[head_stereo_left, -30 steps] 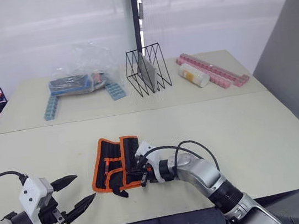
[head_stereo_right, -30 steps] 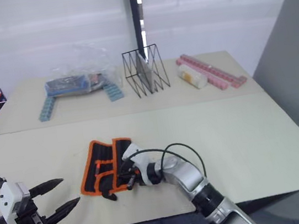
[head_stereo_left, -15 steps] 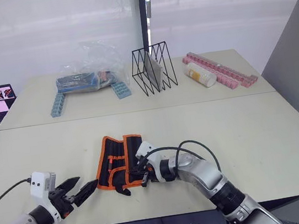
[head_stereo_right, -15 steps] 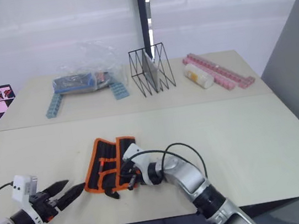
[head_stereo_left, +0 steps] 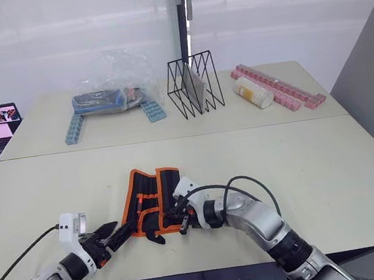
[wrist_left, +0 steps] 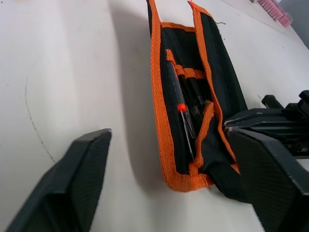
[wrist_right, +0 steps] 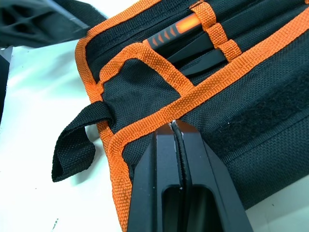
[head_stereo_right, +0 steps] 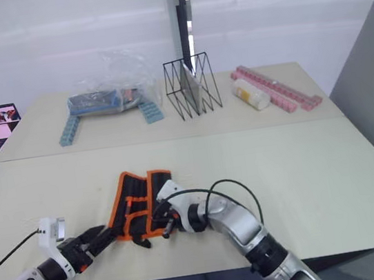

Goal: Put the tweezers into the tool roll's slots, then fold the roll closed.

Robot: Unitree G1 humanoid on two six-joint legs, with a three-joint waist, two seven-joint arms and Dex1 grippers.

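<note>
Left eye view: the tool roll (head_stereo_left: 150, 201) lies open on the counter (head_stereo_left: 329, 162), long axis running 12 to 6. The right hand (head_stereo_left: 181, 219), fingers together, rests on its lower right part; the left hand (head_stereo_left: 117, 235), fingers apart, is moving in at its 7 o'clock corner.

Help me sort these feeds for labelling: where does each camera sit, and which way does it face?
Left and right eye views: on the head, looking forward and down over the table; both arms show.
Left wrist view: along the open left gripper toward the tool roll.
Right wrist view: along the right gripper, shut at the roll's orange trim.
Shared: both wrist views show the roll's slotted tweezers.
</note>
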